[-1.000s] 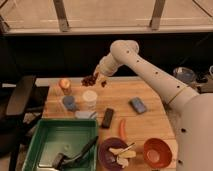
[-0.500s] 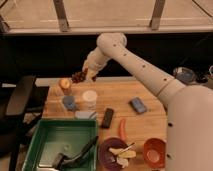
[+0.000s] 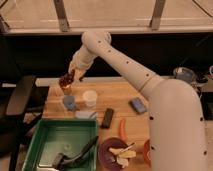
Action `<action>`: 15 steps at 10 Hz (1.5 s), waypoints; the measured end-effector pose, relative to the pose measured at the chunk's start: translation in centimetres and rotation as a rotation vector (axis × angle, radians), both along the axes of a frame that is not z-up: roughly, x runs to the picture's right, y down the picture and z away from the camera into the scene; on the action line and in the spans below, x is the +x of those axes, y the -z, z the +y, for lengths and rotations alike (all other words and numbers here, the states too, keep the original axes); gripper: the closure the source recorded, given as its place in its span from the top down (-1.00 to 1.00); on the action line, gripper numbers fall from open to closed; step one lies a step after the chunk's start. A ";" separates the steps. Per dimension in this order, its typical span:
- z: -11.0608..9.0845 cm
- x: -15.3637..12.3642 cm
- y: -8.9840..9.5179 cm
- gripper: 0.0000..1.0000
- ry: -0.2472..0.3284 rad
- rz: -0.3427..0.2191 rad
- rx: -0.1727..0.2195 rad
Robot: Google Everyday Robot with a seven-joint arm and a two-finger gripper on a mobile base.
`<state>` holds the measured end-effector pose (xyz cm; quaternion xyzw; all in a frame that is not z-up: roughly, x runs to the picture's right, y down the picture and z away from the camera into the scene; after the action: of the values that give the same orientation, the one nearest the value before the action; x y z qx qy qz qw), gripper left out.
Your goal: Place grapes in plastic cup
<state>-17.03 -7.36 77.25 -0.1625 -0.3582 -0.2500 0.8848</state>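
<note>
My gripper [image 3: 70, 78] hangs over the back left of the wooden table [image 3: 117, 95], shut on the grapes [image 3: 65, 80], a small dark red bunch held in the air. The plastic cup [image 3: 69, 102], short and light blue, stands on the table below the grapes and a little nearer the front. The grapes are above it and apart from it. A small orange object [image 3: 65, 89] sits just behind and below the bunch, partly hidden.
A taller white cup [image 3: 90, 98] stands right of the blue one. A black bar [image 3: 107, 117], a blue sponge [image 3: 137, 105] and an orange-red stick [image 3: 122, 129] lie mid-table. A green tray [image 3: 47, 145] with a black utensil [image 3: 75, 156], a purple bowl [image 3: 106, 154] and a red bowl [image 3: 146, 150] fill the front.
The arm has swung left with the grapes in the gripper, from over the table's back middle to over its back left, above the blue cup.
</note>
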 end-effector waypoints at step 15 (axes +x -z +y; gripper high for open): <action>8.1 -2.3 -6.0 0.34 0.060 -0.031 -0.188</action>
<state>-19.38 0.76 83.28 -0.2515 -0.3886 -0.2442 0.8521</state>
